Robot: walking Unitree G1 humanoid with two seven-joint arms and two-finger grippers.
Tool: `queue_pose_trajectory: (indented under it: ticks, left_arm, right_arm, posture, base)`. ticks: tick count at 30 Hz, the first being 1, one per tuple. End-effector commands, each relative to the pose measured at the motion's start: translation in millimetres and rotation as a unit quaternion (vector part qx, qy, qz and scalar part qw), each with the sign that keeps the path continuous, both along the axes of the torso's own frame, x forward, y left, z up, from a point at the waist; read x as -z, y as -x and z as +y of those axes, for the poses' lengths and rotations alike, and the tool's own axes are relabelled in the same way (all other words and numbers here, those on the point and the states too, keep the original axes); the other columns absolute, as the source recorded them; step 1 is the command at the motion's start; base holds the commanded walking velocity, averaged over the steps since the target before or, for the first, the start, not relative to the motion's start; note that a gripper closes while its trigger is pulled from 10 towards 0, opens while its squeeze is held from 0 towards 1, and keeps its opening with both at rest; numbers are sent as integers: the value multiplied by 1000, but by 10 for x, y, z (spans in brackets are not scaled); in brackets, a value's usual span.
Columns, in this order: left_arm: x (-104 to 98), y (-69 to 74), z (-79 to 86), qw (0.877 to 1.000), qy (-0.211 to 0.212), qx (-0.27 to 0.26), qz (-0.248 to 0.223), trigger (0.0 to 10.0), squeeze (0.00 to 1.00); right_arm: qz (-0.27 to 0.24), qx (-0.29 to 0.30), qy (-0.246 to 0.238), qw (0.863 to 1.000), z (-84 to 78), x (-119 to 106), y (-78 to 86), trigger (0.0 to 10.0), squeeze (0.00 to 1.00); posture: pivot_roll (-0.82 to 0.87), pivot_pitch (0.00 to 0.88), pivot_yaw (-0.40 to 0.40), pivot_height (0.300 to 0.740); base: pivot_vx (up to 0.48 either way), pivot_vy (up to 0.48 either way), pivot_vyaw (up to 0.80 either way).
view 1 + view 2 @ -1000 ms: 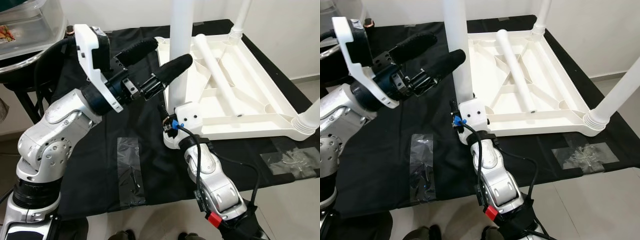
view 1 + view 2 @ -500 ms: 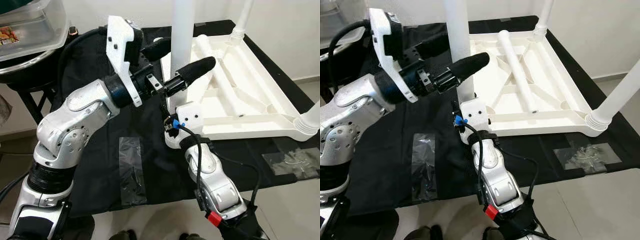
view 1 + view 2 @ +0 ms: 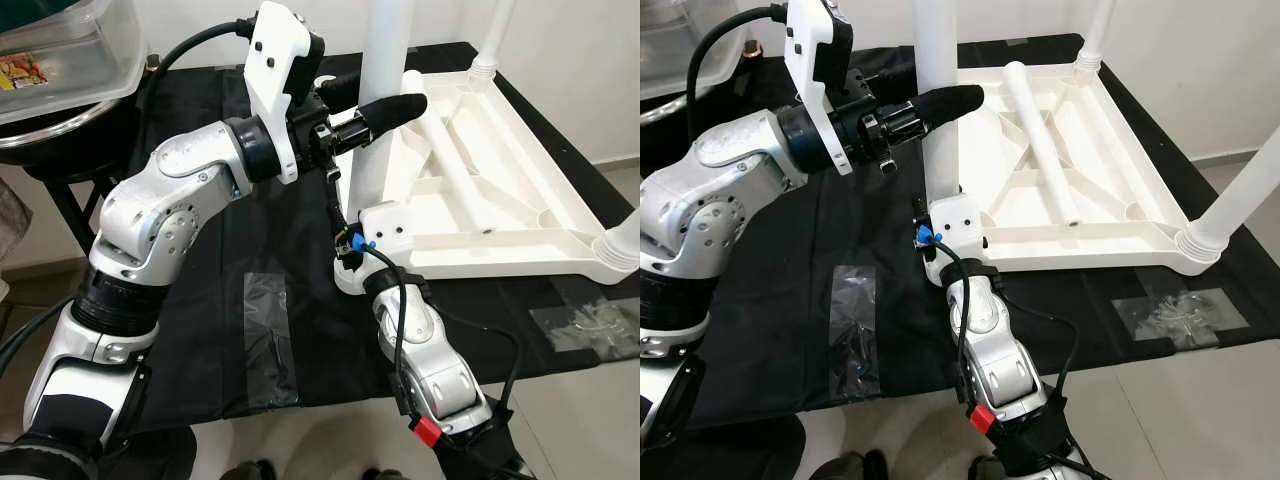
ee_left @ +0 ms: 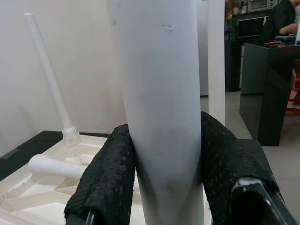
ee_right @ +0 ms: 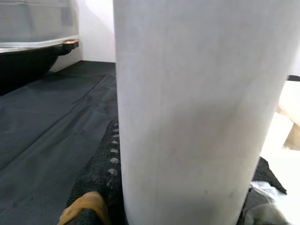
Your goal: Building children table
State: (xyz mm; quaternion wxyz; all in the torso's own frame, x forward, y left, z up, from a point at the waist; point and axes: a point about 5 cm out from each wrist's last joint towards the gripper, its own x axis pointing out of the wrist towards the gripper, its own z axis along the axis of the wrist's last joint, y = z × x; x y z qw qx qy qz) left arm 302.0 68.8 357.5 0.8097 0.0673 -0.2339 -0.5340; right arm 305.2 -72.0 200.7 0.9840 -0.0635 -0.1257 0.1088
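White plastic made up the whole job: an upturned children's table top (image 3: pixel 500 215) lay ribbed side up on a black cloth (image 3: pixel 210 300), and legs rose from its corners. The near-left table leg (image 3: pixel 385 90) stood upright at the corner nearest the robot. Another leg (image 3: pixel 497 35) rose from the far corner, and a third leg (image 3: pixel 1245 195) slanted up from the near-right corner. One loose leg (image 3: pixel 1040 140) lay flat across the ribs of the top.

The left gripper (image 3: pixel 375 100) was reaching across from the left, partway up the near-left table leg, with one black finger on each side of it. In the left wrist view both fingers (image 4: pixel 105 183) pressed against the white tube, so the pincer was clamped on that leg.

The right gripper (image 3: pixel 352 235) sat low at the foot of the same leg, its white wrist housing against the corner of the top. In the right wrist view the leg stood right in front of the camera, with a black finger (image 5: pixel 105 180) touching one side and another showing at the far side, so this pincer gripped the leg too.

Near the cloth's front edge lay a clear plastic bag (image 3: pixel 265 340) with small dark parts inside. A second clear bag (image 3: pixel 1170 310) lay at the right, beside the slanting leg. A clear plastic bin (image 3: pixel 60 60) stood at the upper left.
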Motion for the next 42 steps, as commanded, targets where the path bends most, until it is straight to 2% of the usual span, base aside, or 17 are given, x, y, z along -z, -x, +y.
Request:
queue_pose_trajectory:
  ticks: [1,2,3,10,13,14,16,17,18,19,20,21,23,24,36,41,42]
  left_arm:
    - [138,-69,-33,999,-51,-16,8,0,0]
    - [145,-72,-32,998,-55,-16,7,0,0]
    - [151,-74,-39,998,-57,-16,7,0,0]
    - [193,-123,-161,998,-64,-13,7,0,0]
    - [207,-131,-237,998,-65,-8,4,0,0]
    - [212,-119,-284,998,-65,-5,3,0,0]
    - [212,-119,-284,998,-65,-5,3,0,0]
    - [212,-106,-316,998,-64,-2,2,0,0]
    - [212,-106,-316,998,-64,-2,2,0,0]
    - [211,-81,-358,998,-64,1,0,0,0]
    - [211,-81,-358,998,-64,1,0,0,0]
    - [206,-59,-390,998,-63,3,-1,0,0]
    - [206,-59,-390,998,-63,3,-1,0,0]
    - [184,-2,-439,998,-60,8,-3,0,0]
    - [96,163,-417,998,-58,16,-4,0,0]
    - [-3,194,-4,998,-63,8,-10,0,0]
    - [-3,194,-4,998,-63,8,-10,0,0]
  right_arm:
    - [-17,-23,19,999,79,-43,16,10000,0]
    - [-22,-30,18,999,72,-66,14,10000,0]
    - [-31,-44,14,998,59,-110,9,10000,1000]
    - [-85,-152,-14,985,11,-396,36,10000,1000]
    - [-100,-223,-10,970,-74,-562,50,10000,1000]
    - [-104,-278,-4,955,-135,-665,67,10000,1000]
    - [-104,-278,-4,955,-135,-665,67,10000,1000]
    - [-108,-315,6,943,-184,-739,84,10000,1000]
    - [-108,-315,6,943,-184,-739,84,10000,1000]
    - [-103,-367,35,924,-288,-818,81,10000,263]
    - [-103,-367,35,924,-288,-818,81,10000,263]
    - [-100,-408,58,906,-387,-883,78,10000,67]
    - [-100,-408,58,906,-387,-883,78,10000,67]
    - [-77,-464,87,878,-602,-958,18,10000,0]
    - [-38,-484,91,870,-847,-919,-204,10000,0]
    - [-13,-524,90,847,-894,-922,-286,10000,0]
    - [-13,-524,90,847,-894,-922,-286,10000,0]
  posture:
    - [41,175,50,740]
    - [41,175,50,740]
    - [41,175,51,740]
    - [41,176,53,740]
    - [40,179,54,740]
    - [38,180,54,740]
    - [38,180,54,740]
    - [38,180,55,740]
    - [38,180,55,740]
    - [38,183,55,740]
    - [38,183,55,740]
    - [41,187,53,740]
    - [41,187,53,740]
    - [50,210,55,740]
    - [100,280,69,740]
    - [124,311,70,740]
    - [124,311,70,740]
  base:
    - [0,0,0]
    - [0,0,0]
    - [0,0,0]
    - [0,0,0]
    - [0,0,0]
    - [0,0,0]
    - [0,0,0]
    - [0,0,0]
    - [0,0,0]
    - [0,0,0]
    - [0,0,0]
    - [0,0,0]
    - [0,0,0]
    - [0,0,0]
    - [0,0,0]
    - [0,0,0]
    - [0,0,0]
